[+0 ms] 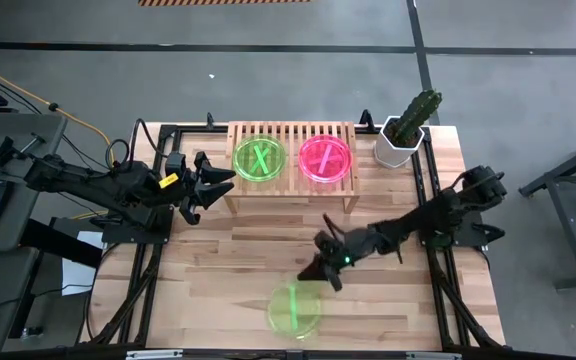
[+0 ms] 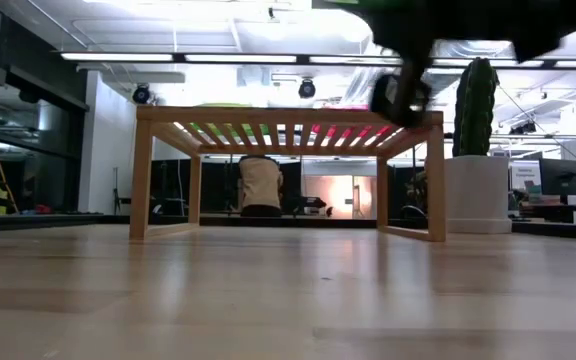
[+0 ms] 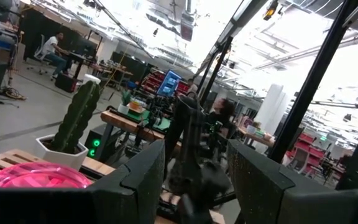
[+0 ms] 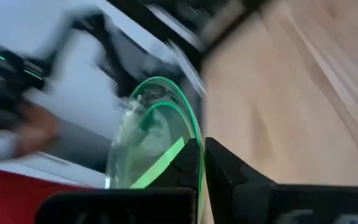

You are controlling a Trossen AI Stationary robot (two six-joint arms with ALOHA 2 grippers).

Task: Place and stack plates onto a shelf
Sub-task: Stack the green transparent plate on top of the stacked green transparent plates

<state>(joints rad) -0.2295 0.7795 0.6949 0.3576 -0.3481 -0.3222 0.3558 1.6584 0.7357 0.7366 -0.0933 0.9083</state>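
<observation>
The step in hand looks like carrying a plate to the shelf. The right gripper [image 1: 320, 268], at lower centre of the high view, is clamped on the rim of a green plate [image 1: 295, 308], apparently lifted off the table. The shelf [image 1: 290, 132] at upper centre already bears a green stack [image 1: 260, 159] and a pink stack [image 1: 325, 158]. The left gripper [image 1: 208, 187] waits, fingers apart, left of the shelf. Next, the plate needs levelling above the green stack before release.

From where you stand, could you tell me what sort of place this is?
Probably a robotics lab or workshop: a plank table on a metal frame, a person at benches behind it, and screens and equipment racks under bright ceiling lights.
</observation>
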